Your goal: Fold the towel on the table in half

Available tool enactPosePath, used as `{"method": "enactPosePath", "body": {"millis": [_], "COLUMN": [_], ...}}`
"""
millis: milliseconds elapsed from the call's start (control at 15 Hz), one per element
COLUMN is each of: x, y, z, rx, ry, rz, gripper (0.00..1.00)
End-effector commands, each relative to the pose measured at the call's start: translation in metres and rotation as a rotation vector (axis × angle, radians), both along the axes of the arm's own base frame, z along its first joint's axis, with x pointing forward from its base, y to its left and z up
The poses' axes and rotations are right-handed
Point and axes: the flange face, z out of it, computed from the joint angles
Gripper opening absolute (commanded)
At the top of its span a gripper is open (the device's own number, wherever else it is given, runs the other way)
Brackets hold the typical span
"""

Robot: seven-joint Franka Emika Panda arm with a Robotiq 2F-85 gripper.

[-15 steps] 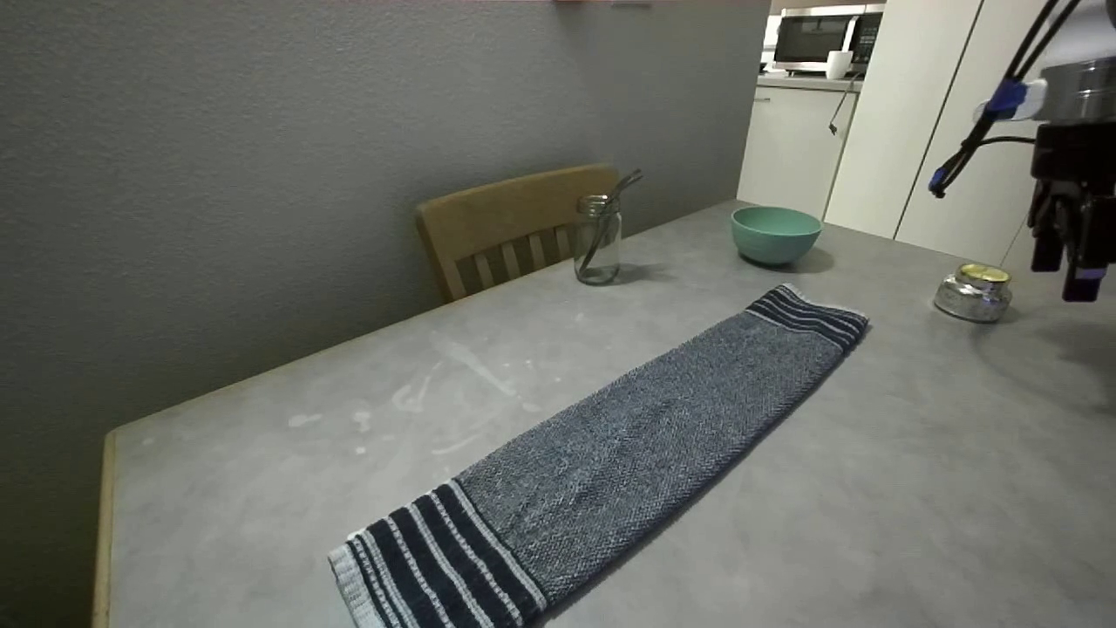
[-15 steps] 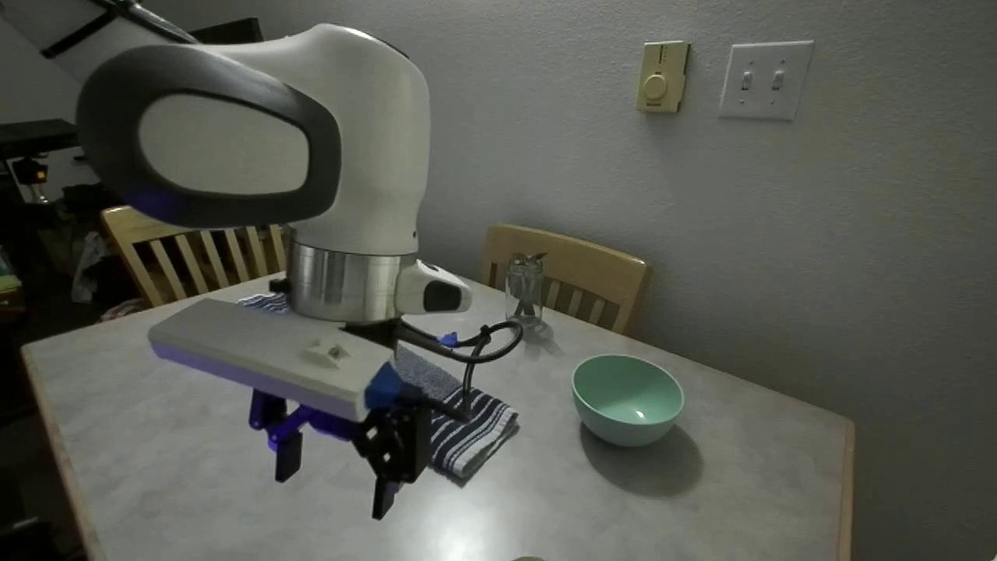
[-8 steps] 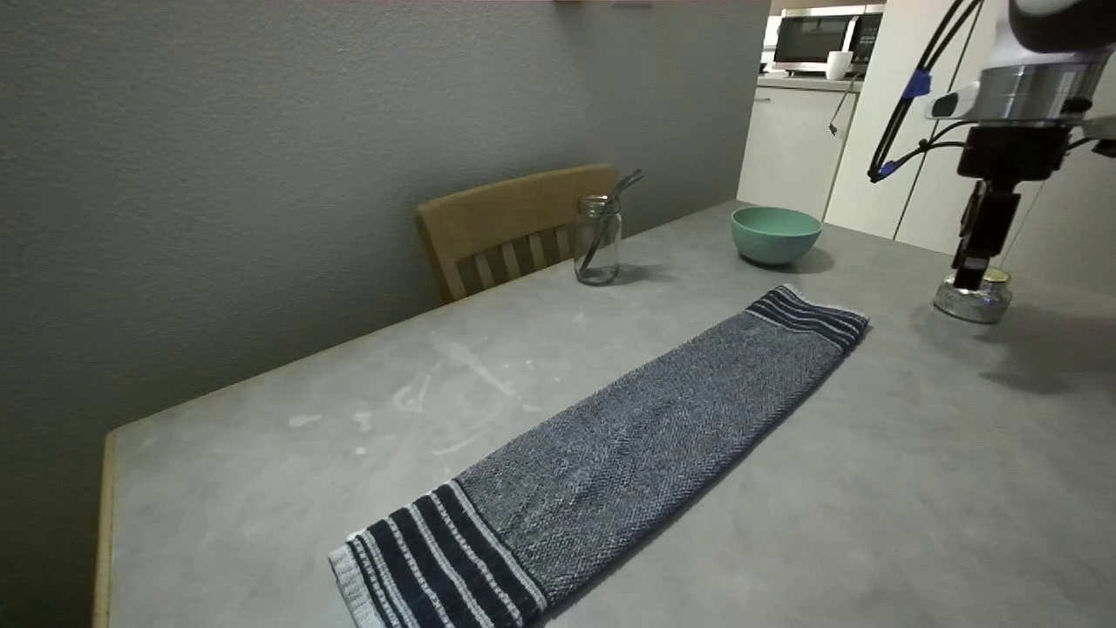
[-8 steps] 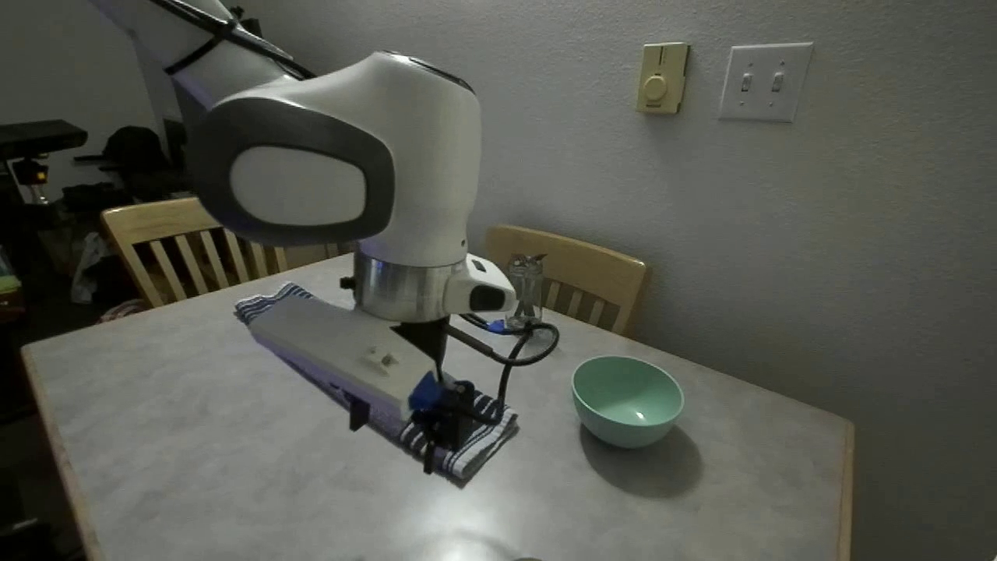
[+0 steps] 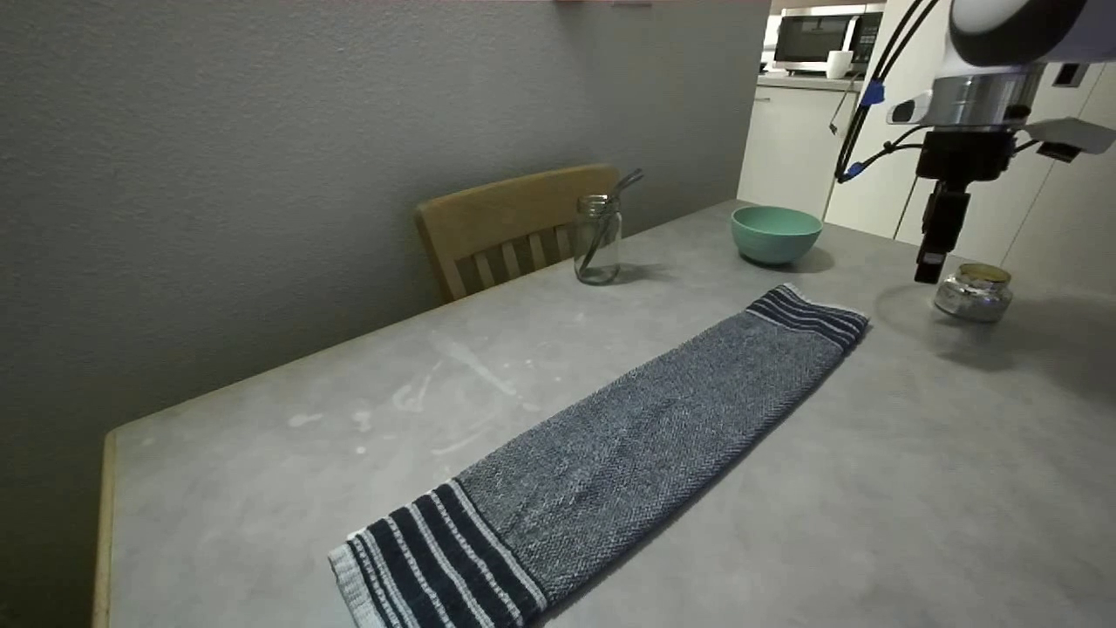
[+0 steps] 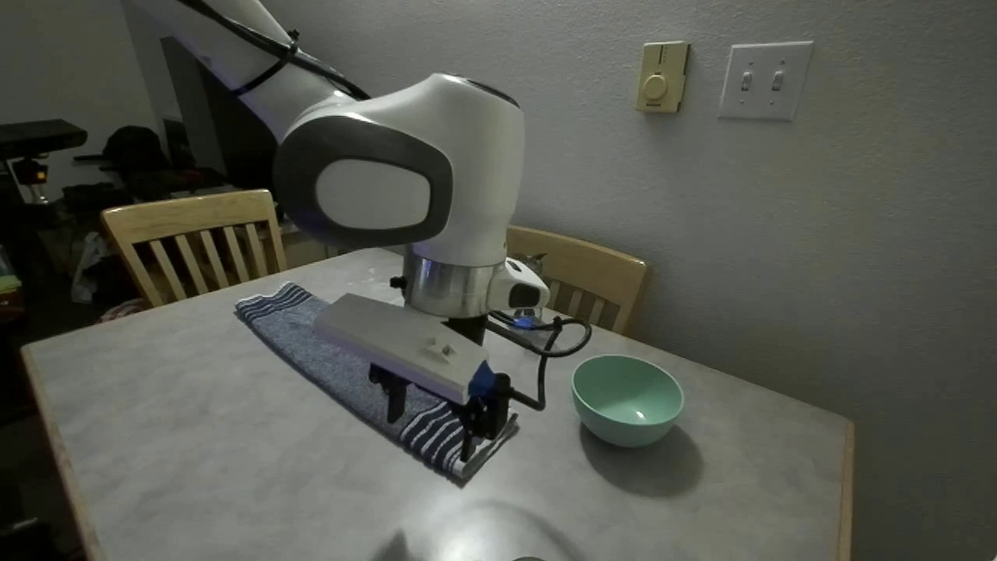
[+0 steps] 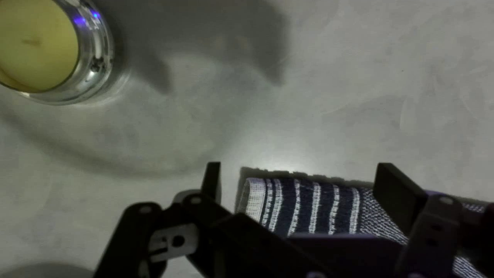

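Note:
The towel [image 5: 645,436] lies long and flat on the table [image 5: 785,523], blue-grey with navy and white stripes at both short ends. It also shows in the other exterior view [image 6: 335,366], partly behind the arm. My gripper [image 5: 929,270] hangs above the tabletop, beside the towel's far striped end. In the wrist view the gripper [image 7: 299,168] is open and holds nothing, its fingers [image 7: 397,197] wide apart. The striped end of the towel [image 7: 305,204] shows below and between them, partly hidden by the gripper's body.
A glass candle jar [image 5: 973,292] stands close to the gripper, at upper left in the wrist view [image 7: 38,46]. A green bowl [image 5: 776,234] stands beyond the towel's striped end. A glass jar with straws [image 5: 598,240] stands near the wall-side edge, by a wooden chair [image 5: 523,209].
The arm has moved from beyond the candle jar toward the towel's far striped end and turned, so the fingers now line up edge-on in an exterior view. The towel has not moved.

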Motion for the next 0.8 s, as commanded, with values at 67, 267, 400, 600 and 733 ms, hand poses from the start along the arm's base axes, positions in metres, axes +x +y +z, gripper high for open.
{"method": "enactPosePath", "body": {"millis": [67,267,400,600,733], "x": [0.012,0.028,0.038,0.05,0.055], "y": [0.005,0.023,0.036,0.043,0.037], "z": [-0.015,-0.028,-0.037,-0.047,-0.05], "rx": [0.044,0.064,0.062,0.03,-0.006], "ry": [-0.01,-0.001,0.012,0.008,-0.007], "rz": [-0.103,-0.121,-0.118,-0.123,-0.143], "gripper": [1.0,1.0,1.0,1.0,1.0]}}
